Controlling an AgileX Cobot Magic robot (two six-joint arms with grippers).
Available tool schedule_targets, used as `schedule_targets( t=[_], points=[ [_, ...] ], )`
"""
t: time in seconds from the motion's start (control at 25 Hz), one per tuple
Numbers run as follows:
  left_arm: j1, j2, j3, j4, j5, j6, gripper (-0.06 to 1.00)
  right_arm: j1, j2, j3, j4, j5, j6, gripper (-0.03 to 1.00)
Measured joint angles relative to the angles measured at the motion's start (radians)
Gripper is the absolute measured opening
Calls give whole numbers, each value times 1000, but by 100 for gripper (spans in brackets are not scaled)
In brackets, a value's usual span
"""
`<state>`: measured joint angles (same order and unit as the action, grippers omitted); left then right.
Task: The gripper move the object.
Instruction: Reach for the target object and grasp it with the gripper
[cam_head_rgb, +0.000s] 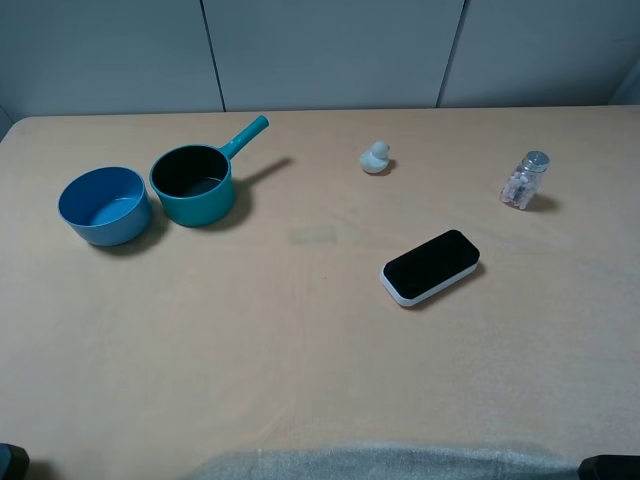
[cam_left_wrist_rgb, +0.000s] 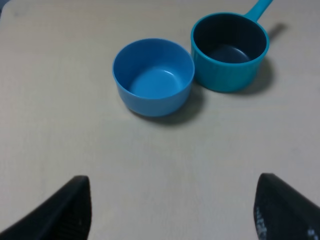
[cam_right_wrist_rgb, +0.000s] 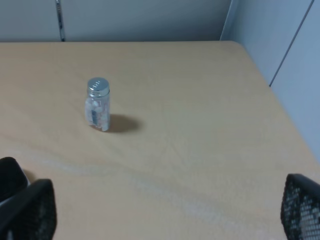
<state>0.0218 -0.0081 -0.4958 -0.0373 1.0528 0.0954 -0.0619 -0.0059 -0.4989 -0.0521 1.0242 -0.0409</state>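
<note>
The small clear glass jar (cam_head_rgb: 525, 180) with a silver cap and pale bits inside stands upright at the far right of the table. It also shows in the right wrist view (cam_right_wrist_rgb: 98, 104), ahead of my right gripper (cam_right_wrist_rgb: 165, 212) and well apart from it. The right gripper is open and empty, with its black fingers (cam_right_wrist_rgb: 27, 210) spread wide. My left gripper (cam_left_wrist_rgb: 173, 202) is open and empty, with its fingers (cam_left_wrist_rgb: 67, 210) well above the height of the table top. Only dark bits of the arms show at the bottom corners of the high view.
A blue bowl (cam_head_rgb: 104, 205) and a teal saucepan (cam_head_rgb: 195, 182) sit side by side at the far left, also in the left wrist view (cam_left_wrist_rgb: 153, 76). A white duck figurine (cam_head_rgb: 377, 157) stands at the back centre. A black and white device (cam_head_rgb: 431, 266) lies right of centre.
</note>
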Motion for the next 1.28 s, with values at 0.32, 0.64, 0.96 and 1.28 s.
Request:
schedule_targets(
  t=[0.32,0.64,0.96,1.28],
  points=[
    [0,0,0,0,0,0,74,0,0,0,0,0,0,68],
    [0,0,0,0,0,0,74,0,4,0,0,0,6,68],
    [0,0,0,0,0,0,74,0,263,0,8,-1,22,68],
    [0,0,0,0,0,0,74,0,677,-96,112,-78,22,68]
  ],
)
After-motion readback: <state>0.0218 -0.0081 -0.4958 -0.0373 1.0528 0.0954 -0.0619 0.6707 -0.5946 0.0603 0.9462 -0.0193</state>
